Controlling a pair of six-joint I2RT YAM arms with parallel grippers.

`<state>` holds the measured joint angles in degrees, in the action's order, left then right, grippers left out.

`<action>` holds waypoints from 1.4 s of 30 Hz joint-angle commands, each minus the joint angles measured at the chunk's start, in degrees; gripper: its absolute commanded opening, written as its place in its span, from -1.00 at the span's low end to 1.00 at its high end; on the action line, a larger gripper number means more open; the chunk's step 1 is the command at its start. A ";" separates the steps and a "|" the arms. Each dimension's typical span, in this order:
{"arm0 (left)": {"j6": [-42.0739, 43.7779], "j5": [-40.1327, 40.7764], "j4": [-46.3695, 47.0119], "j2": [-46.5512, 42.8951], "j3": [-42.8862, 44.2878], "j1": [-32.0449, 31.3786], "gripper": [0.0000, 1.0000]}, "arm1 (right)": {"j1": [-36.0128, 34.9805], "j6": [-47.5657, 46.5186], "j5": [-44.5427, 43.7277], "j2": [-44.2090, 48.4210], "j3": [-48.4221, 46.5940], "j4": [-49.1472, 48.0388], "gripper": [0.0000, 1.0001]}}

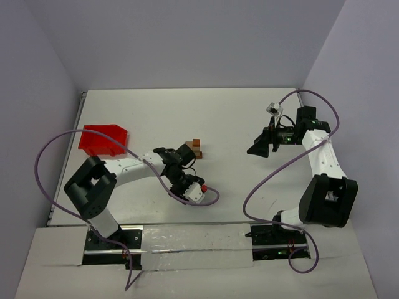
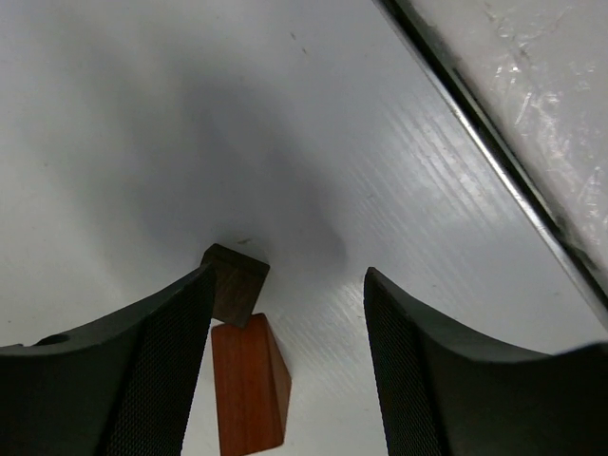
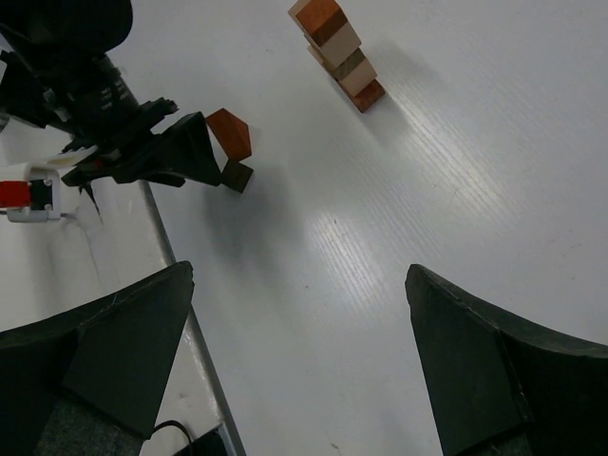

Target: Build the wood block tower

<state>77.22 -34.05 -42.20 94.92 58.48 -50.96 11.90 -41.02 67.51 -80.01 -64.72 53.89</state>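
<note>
The wood block tower (image 3: pixel 338 49) stands as a short stack of tan, reddish-brown and dark blocks; in the top view it (image 1: pixel 196 147) is just behind my left gripper (image 1: pixel 186 154). That gripper (image 2: pixel 287 285) is open and low over the table. A dark brown cube (image 2: pixel 235 283) and a reddish-brown wedge (image 2: pixel 249 385) lie between its fingers, close to the left finger (image 2: pixel 161 370). Both loose blocks also show in the right wrist view, the wedge (image 3: pixel 230 133) and the cube (image 3: pixel 237 175). My right gripper (image 3: pixel 299 275) is open and empty, raised at the right (image 1: pixel 257 148).
A red plastic bin (image 1: pixel 103 139) sits at the table's left side. The table's near edge rail (image 2: pixel 494 157) runs close to the left gripper. A purple cable (image 1: pixel 206 200) loops by the left wrist.
</note>
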 commanded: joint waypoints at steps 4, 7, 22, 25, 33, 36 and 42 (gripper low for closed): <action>4.08 -1.37 3.44 4.22 5.94 -0.19 0.40 | 0.06 -4.16 2.81 -1.02 -2.17 3.32 0.99; 4.60 -0.84 3.17 5.62 6.82 -0.11 0.40 | 0.14 -4.77 2.98 -1.20 -1.73 3.33 0.99; 9.60 3.86 1.98 9.77 6.92 2.40 0.19 | -0.11 -8.31 3.58 -3.02 -2.67 6.17 0.99; 9.40 4.60 2.19 10.46 6.92 2.62 0.11 | -0.16 -8.55 3.21 -3.13 -2.70 6.36 0.99; 5.86 4.61 4.01 8.93 5.33 2.44 -0.17 | -0.39 -6.70 2.19 -3.96 -2.52 4.46 0.99; 2.27 4.39 3.07 7.63 5.94 2.23 -0.29 | -0.56 -7.09 2.27 -3.85 -2.39 4.82 0.99; -8.75 2.08 -2.33 2.91 10.17 2.09 -0.61 | -0.90 -7.00 1.80 -3.05 -1.78 4.38 0.99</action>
<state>76.82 -29.50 -40.55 103.32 64.43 -48.64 11.53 -47.81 68.97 -83.83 -64.95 58.72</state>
